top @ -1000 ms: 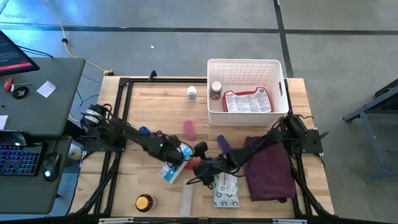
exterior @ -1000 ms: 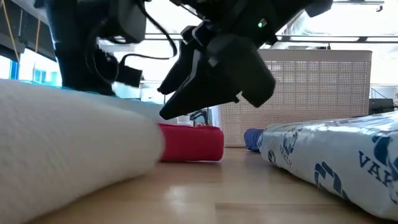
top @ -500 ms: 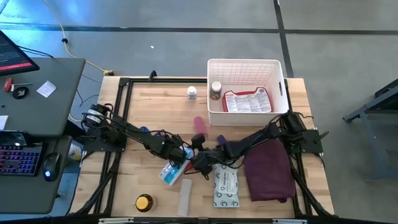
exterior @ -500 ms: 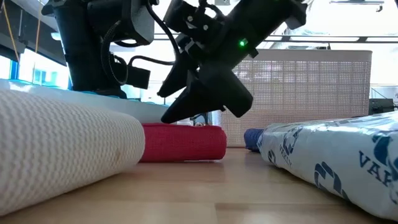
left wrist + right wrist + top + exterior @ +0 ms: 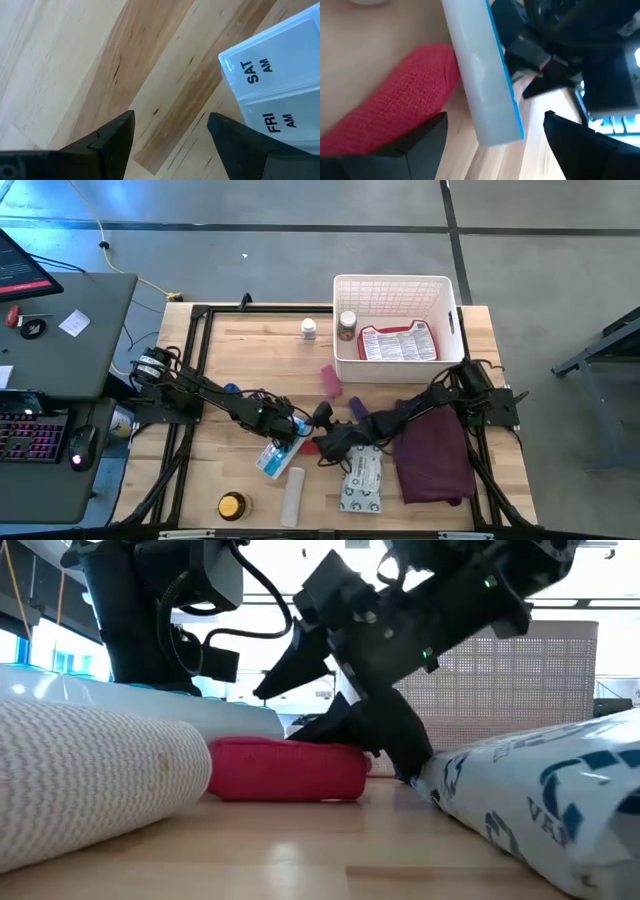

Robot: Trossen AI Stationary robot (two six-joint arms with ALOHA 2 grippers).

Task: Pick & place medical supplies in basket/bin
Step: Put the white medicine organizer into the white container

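Observation:
A red roll [image 5: 311, 446] lies on the wood table beside a blue-edged clear pill organizer [image 5: 274, 457]. My right gripper [image 5: 326, 446] is open and low over the red roll [image 5: 395, 115]; in the low view one finger stands by the roll's end [image 5: 362, 762]. My left gripper [image 5: 296, 426] is open just above the table, next to the organizer [image 5: 280, 85], touching nothing. The white lattice basket [image 5: 446, 320] at the far right holds a red-and-white packet [image 5: 398, 344] and a small bottle [image 5: 347, 324]. My right gripper comes slanting down from the table's right with its fingers spread about the red roll's end [image 5: 355, 755]. The lower finger [image 5: 392, 745] is right beside that end, and I cannot tell whether it touches it. The roll lies flat on the table.
A white roll [image 5: 292, 502], an orange-lidded tin [image 5: 232, 505] and a grey-white packet [image 5: 360, 480] lie near the front edge. A pink tube [image 5: 331, 380], a purple tube [image 5: 357, 409], a small white bottle [image 5: 309, 329] and a maroon cloth [image 5: 435, 450] are also on the table.
My right gripper has shifted about over the red roll and come lower beside its end. The pink tube has rolled toward the table's right. The grey-white packet has turned and tilted. The white roll has shifted a little toward the left.

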